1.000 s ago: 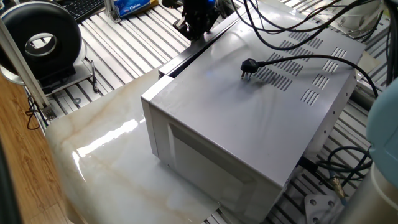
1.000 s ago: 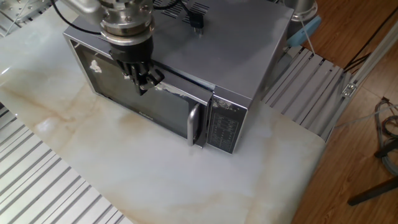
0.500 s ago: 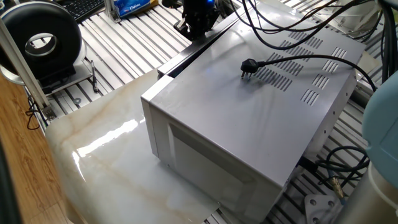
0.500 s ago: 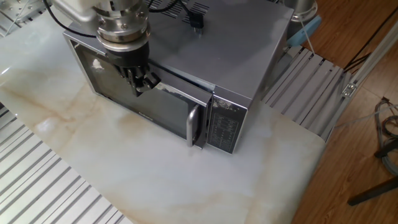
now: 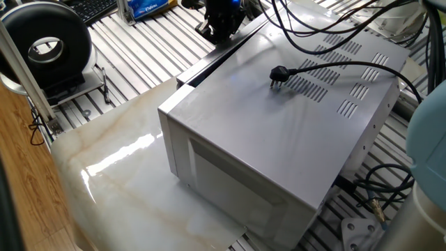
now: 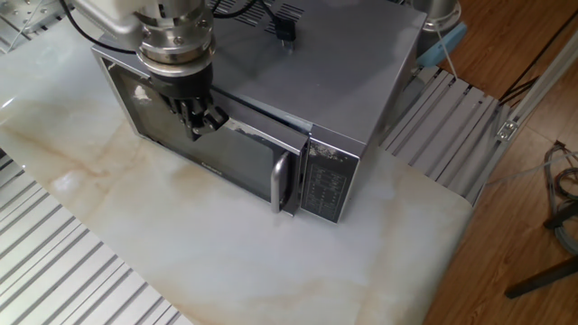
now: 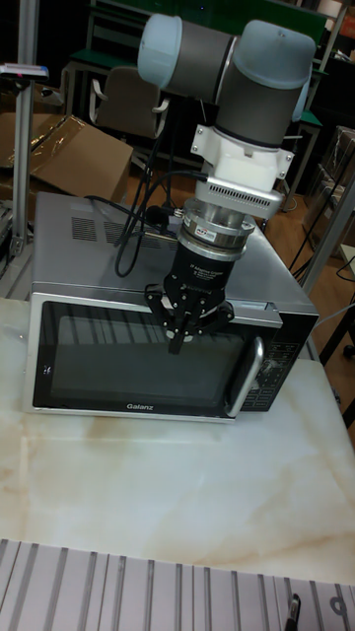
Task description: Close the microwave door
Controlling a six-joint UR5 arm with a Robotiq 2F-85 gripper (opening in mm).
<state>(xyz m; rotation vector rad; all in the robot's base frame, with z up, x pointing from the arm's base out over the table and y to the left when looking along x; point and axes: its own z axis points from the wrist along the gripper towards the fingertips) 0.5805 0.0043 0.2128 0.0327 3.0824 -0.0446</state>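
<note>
The microwave (image 5: 279, 139) is a light-grey metal box standing on the marble table; its front shows in the other fixed view (image 6: 343, 81) and the tall view (image 7: 89, 256). The microwave door (image 6: 244, 158), a black frame around dark glass, stands slightly ajar, with a dark gap behind its top edge. In the tall view the door (image 7: 118, 360) stands out a little in front of the control panel. My gripper (image 6: 200, 125) points down in front of the door's upper middle, fingers pressed together and holding nothing. It shows as well in the tall view (image 7: 179, 340) and, partly hidden, at the top of one fixed view (image 5: 219, 28).
A silver door handle (image 6: 280, 181) stands beside the control panel (image 6: 323, 185). A black plug (image 5: 279, 73) and its cord lie on the microwave's top. A black drum-shaped device (image 5: 45, 45) sits at the far left. Cables (image 5: 376, 188) trail behind the microwave. The marble top (image 6: 181, 244) extends in front.
My gripper has shifted slightly to the left along the door's upper edge. The door itself looks unchanged.
</note>
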